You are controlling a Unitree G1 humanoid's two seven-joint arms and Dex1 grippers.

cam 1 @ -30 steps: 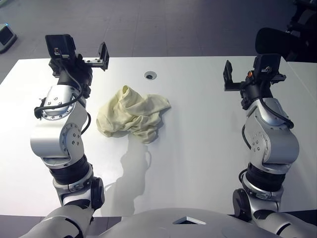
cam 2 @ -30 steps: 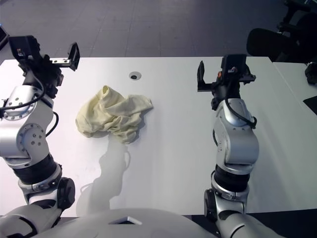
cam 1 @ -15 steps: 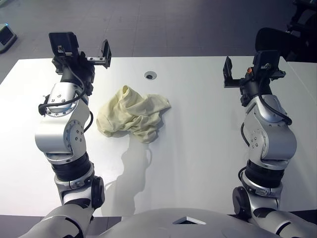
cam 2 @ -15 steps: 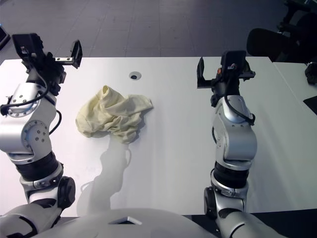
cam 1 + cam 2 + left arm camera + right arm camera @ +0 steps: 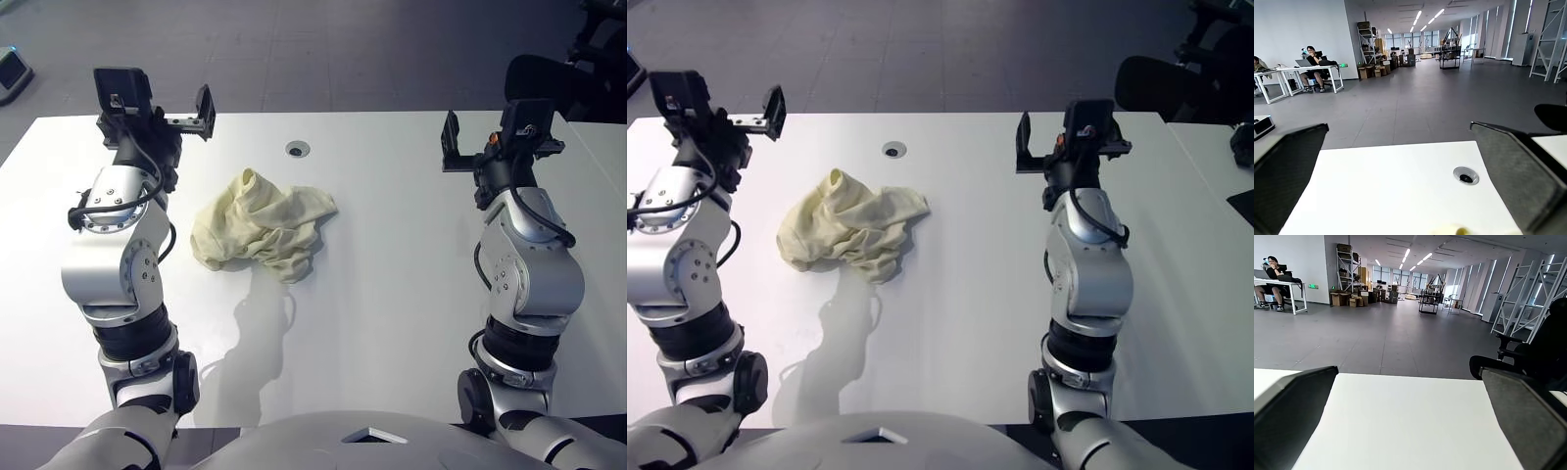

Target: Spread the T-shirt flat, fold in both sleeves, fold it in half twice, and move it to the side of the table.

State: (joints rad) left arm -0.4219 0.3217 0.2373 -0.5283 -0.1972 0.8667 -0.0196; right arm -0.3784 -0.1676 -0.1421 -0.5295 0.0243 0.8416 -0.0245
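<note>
Lying crumpled on the tabletop (image 5: 392, 264), the T-shirt (image 5: 263, 233) is untouched; left claw (image 5: 160, 108) gapes wide. Right claw (image 5: 490, 137) gapes likewise.

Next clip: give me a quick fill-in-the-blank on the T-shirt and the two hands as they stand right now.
1. The pale yellow fabric T-shirt lies ___ in a heap on the white table, not spread flat.
2. The left hand and the right hand are both ___, holding nothing.
3. The T-shirt sits closer to the robot's ___ arm.
4. Seen from the robot, the small round hole in the table lies ___ the T-shirt.
Missing words: crumpled; open; left; beyond
</note>
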